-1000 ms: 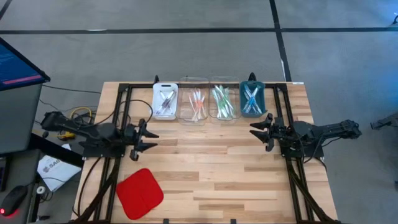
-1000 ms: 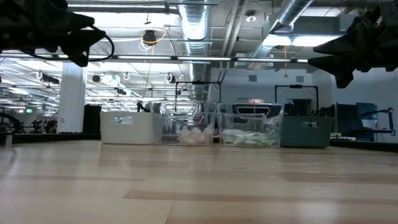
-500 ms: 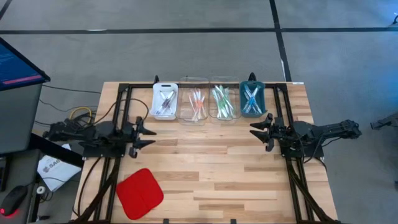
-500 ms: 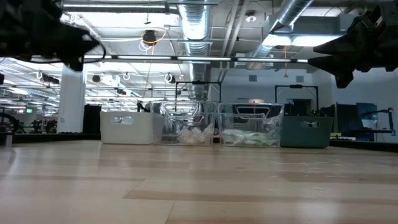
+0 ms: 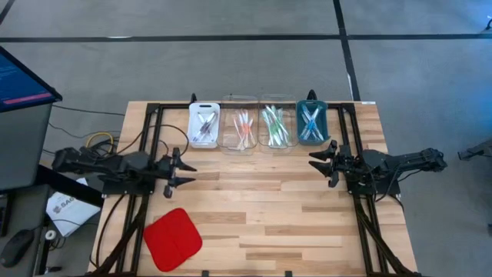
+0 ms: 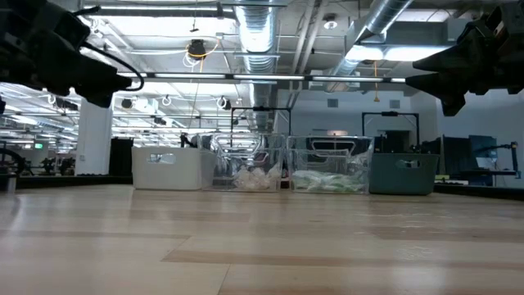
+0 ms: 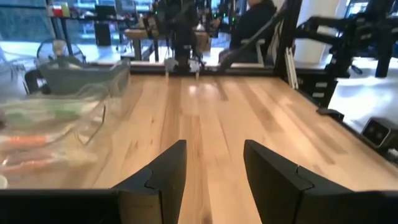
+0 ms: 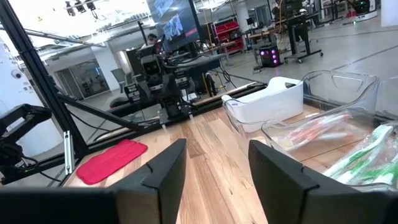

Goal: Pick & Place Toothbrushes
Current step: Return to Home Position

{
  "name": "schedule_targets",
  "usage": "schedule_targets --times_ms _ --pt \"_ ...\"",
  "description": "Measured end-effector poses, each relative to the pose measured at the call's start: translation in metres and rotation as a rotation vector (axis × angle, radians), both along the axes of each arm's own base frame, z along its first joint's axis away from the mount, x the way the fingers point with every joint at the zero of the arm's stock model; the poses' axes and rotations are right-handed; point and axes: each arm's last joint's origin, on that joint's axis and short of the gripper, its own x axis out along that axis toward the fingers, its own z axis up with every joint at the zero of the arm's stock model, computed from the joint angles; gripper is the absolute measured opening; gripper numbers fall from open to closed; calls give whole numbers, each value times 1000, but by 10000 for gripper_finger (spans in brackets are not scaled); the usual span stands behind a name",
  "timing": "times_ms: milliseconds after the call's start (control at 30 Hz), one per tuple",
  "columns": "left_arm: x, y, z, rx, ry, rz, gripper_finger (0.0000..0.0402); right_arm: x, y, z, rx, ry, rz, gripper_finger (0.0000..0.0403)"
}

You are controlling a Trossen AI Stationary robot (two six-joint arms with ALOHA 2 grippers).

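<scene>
Nearest the front edge of the worktop (image 5: 261, 215), well short of the white bin (image 5: 204, 105) and somewhat to its left, the red pad (image 5: 173, 238) lay flat with nothing on it. We found no loose brush on the bare boards between that pad and the white bin in any view.

Further in, the left gripper (image 5: 187, 175) hung above the worktop just short of the white bin, its fingers spread apart and empty. The right gripper (image 5: 314, 161) hung at about the same depth, well to the right of the white bin, its fingers likewise parted with nothing between them.

At the far edge, the white bin held the violet toothbrushes (image 5: 205, 125). Just beside it on the right stood the left transparent bin (image 5: 239, 98) with the orange toothbrushes (image 5: 243, 128). Next along was the right transparent bin (image 5: 277, 97) with the green toothbrushes (image 5: 275, 126). Farthest from the white bin was the teal bin (image 5: 325, 123) with the blue toothbrushes (image 5: 310, 123). Every brush we could see lay inside a bin, grouped by colour.

We judged the sorting complete. All that remained was for both arms to settle at rest, and both looked at or near that pose. We could not confirm the count in each bin.
</scene>
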Motion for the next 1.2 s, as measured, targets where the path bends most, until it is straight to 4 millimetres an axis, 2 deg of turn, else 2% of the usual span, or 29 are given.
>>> schedule_targets --times_ms 500,1200 --pt "7 -1 -12 13 129 4 153 0 0 0 0 0 0 169" --pt "8 -1 -12 13 132 3 153 0 0 0 0 0 0 170"
